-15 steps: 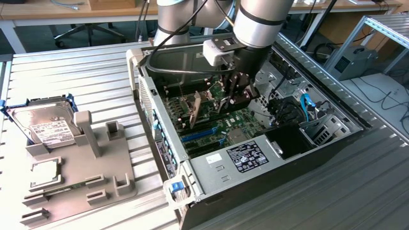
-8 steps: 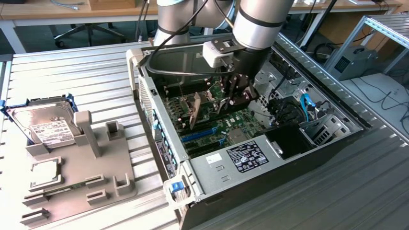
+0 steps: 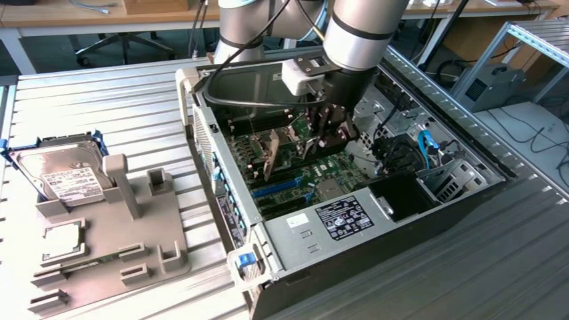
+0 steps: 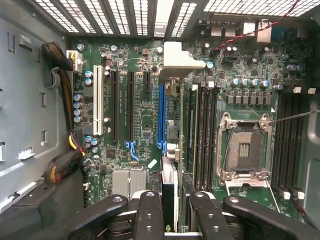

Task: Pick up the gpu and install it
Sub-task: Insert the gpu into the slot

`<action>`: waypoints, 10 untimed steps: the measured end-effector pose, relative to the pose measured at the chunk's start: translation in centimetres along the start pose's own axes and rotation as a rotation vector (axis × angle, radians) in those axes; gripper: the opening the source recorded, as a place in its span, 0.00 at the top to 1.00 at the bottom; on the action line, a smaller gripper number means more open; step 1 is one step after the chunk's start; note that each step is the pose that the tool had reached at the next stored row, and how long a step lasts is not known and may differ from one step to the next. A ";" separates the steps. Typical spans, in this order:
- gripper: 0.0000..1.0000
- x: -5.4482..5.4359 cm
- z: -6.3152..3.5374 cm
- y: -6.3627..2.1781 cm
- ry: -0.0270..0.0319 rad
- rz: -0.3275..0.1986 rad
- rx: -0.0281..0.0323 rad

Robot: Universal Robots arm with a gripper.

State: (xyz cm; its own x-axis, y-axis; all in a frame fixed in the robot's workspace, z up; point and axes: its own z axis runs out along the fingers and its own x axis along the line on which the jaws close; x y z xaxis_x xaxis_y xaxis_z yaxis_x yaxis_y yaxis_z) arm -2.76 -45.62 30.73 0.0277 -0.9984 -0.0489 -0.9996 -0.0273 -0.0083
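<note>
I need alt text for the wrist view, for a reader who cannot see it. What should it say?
The gripper holds the gpu edge-on above a green motherboard inside an open computer case. The card hangs over the blue expansion slot, beside a white slot and an empty CPU socket.

Open PC case (image 3: 266, 240) lay on slatted table (image 3: 106, 107). Motherboard (image 4: 145, 125) below the fingers, empty CPU socket (image 4: 245, 150) to one side. Well away: grey holder (image 3: 116, 247) with hard drive (image 3: 62, 170) and CPU chip (image 3: 60, 241).
</note>
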 end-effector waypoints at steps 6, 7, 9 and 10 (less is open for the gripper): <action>0.74 0.0 0.20 0.00 -0.0001 0.000 0.0000; 0.74 0.0 0.24 0.01 0.0000 0.000 0.0000; 0.74 0.0 0.30 0.01 0.0000 0.000 0.0000; 0.74 0.0 0.32 0.00 0.0000 0.000 0.0000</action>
State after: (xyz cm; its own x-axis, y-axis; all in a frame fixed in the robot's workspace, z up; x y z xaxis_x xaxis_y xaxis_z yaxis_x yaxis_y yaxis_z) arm -2.76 -45.64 30.41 0.0277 -0.9984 -0.0489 -0.9996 -0.0273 -0.0083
